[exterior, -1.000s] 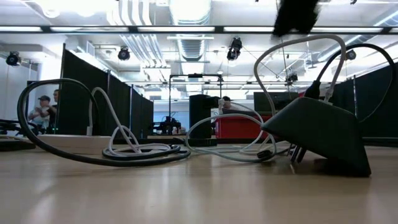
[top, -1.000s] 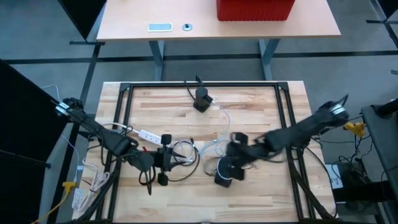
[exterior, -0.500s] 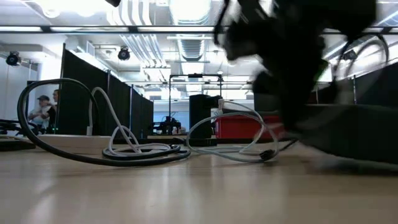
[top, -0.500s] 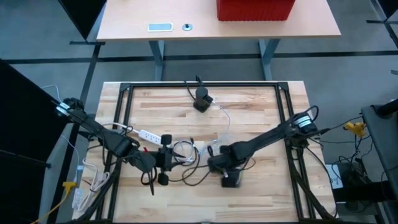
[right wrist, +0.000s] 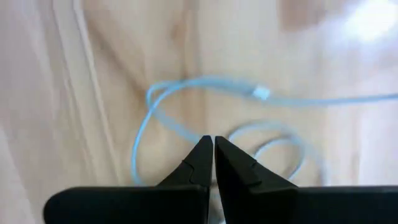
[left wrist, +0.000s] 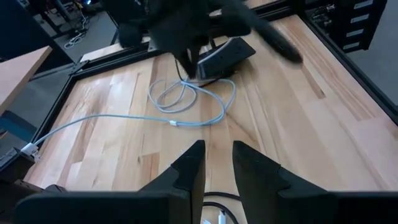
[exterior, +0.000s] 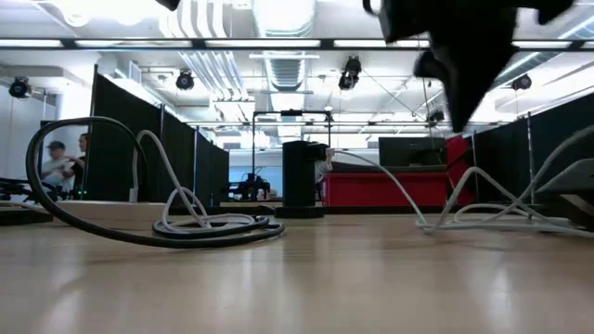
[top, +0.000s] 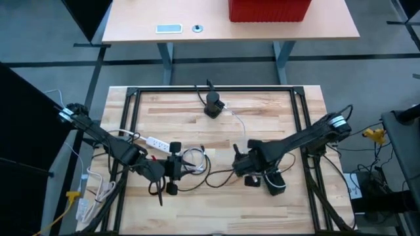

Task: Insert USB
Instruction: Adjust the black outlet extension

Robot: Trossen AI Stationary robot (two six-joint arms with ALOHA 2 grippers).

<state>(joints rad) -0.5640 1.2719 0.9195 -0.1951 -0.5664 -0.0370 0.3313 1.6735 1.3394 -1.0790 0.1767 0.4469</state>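
The pale blue USB cable (right wrist: pixel 186 87) lies loose in loops on the wooden table (top: pixel 262 105), right of centre in the high view, its ends plugged in. Just over it hangs the right gripper (right wrist: pixel 213 155), fingers pinched together on nothing. At lower left the left gripper (left wrist: pixel 216 163) waits, its fingers slightly apart and empty. By my reading, grasping the plug and inserting it are both done.
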